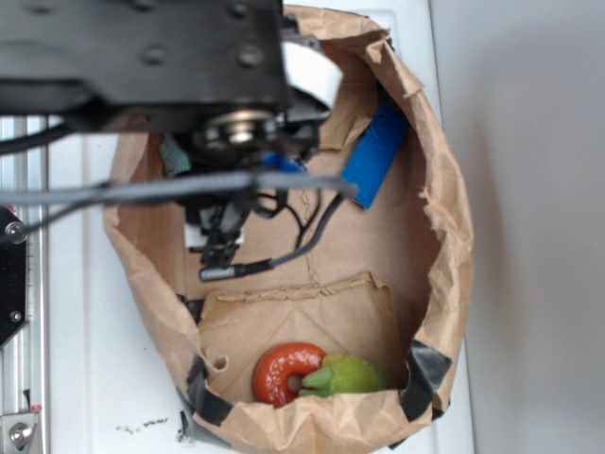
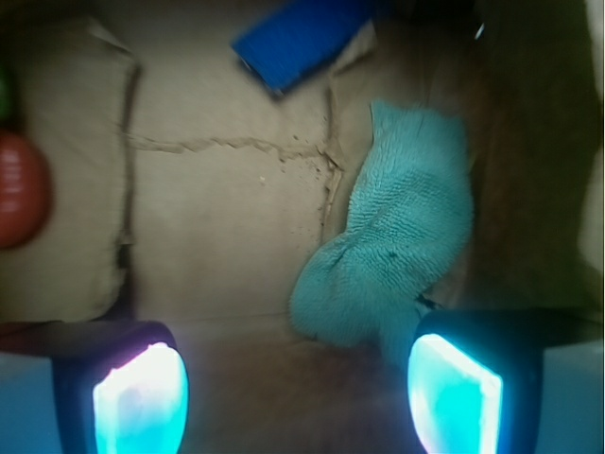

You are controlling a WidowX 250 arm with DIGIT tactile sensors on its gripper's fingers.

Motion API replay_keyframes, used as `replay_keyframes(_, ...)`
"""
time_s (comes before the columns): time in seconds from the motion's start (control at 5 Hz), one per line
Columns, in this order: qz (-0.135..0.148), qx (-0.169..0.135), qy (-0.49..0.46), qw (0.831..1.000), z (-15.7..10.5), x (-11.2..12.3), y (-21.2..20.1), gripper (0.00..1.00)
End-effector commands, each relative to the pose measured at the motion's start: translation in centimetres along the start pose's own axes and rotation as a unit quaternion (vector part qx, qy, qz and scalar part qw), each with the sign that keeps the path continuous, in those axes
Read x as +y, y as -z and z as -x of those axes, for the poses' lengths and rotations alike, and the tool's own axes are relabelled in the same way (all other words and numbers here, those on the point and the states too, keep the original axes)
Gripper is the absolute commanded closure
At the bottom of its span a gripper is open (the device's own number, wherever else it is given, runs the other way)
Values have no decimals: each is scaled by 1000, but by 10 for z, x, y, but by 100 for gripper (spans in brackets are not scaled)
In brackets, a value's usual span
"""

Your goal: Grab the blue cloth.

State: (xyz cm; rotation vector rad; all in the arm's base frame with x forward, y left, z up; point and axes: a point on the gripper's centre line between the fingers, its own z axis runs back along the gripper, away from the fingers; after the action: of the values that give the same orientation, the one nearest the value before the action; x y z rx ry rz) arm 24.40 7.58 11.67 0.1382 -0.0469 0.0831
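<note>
Two glowing fingertip pads (image 2: 142,402) frame the bottom of the wrist view with a wide gap between them, so the jaws (image 2: 298,402) stand well apart and hold nothing. No contact with anything shows; the brown paper floor of the bag (image 2: 227,218) lies bare between them.

Just ahead of the right-hand pad and running away from it lies the blue cloth (image 2: 397,236), a pale teal terry rag with a lumpy, irregular outline. Its near end sits close by that pad, perhaps partly under it, while most of it lies off to the right of the gap's centre line.

To do this step well, I judge the jaws should shift rightward until the rag's thick lower fold lies between the pads, then descend until the tips press into the pile before closing, since a soft rag needs a deep pinch.

Farther ahead and slightly left lies a rigid royal-blue block (image 2: 298,38), which is not the target. Far to the left sit a red ring (image 2: 21,189) and a sliver of something green. In the exterior view the arm hides the rag almost entirely.
</note>
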Motion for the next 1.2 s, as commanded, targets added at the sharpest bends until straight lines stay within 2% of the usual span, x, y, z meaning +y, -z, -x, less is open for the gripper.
replay_keyframes(0.0,1,-1,-19,1000,-6,16,9,0)
replay_keyframes(0.6,1,-1,-19,1000,-6,16,9,0)
replay_keyframes(0.8,-8,10,-1,1000,-12,19,49,0)
replay_keyframes(1.0,-56,5,-19,998,-23,19,80,0)
